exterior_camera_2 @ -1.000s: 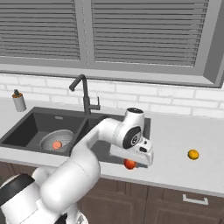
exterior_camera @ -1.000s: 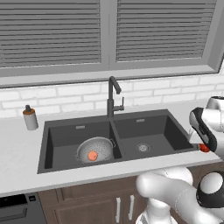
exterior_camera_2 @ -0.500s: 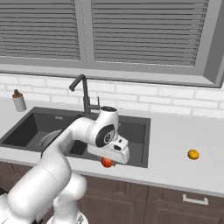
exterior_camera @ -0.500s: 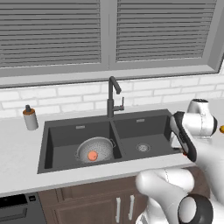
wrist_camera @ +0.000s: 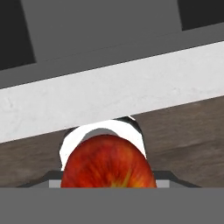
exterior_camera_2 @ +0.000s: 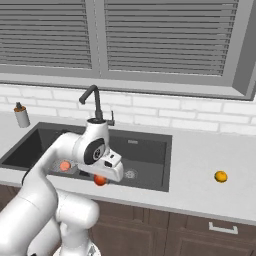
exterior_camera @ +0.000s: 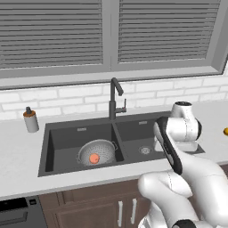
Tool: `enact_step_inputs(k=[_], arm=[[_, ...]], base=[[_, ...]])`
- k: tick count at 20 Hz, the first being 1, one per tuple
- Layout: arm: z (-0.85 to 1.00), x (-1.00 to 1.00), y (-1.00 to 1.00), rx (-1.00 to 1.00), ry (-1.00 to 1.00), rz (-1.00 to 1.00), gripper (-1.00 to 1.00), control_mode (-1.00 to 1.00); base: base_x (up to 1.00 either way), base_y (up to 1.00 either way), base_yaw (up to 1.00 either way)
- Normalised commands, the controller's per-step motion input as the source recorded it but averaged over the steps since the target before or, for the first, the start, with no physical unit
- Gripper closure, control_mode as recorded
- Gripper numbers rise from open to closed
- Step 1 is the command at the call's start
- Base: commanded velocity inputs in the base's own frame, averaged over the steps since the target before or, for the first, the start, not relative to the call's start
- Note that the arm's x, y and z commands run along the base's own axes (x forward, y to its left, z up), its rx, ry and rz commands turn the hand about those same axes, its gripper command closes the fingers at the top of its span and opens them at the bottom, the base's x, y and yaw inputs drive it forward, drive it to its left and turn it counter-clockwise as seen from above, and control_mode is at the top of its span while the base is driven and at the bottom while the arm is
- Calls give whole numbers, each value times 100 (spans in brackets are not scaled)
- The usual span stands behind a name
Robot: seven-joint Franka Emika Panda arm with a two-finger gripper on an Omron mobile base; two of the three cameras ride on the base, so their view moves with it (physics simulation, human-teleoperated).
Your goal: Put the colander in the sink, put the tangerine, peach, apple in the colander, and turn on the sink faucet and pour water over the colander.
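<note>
Right base view: the gripper is clamping the apple over the sink's front edge; the colander is sitting lower, leftward, holding the peach.

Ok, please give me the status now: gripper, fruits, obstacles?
Gripper shut on apple, above sink's front edge. Peach in colander. Tangerine on counter. Path to colander looks free.

Even, soft, bright rendered light with no glare. The sink basins stay dark, faint shadows along their walls. Edges look slightly coarse; the apple fills the hand view's lower centre, sharp.
</note>
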Motion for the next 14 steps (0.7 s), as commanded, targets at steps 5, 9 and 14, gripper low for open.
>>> enact_step_inputs(k=[5,9,14], arm=[[22,22,60,0,0,0,100,-100],[15,20,73,0,0,0,100,-100],[9,9,78,0,3,0,100,-100]], base=[[0,0,0],[0,0,0],[0,0,0]])
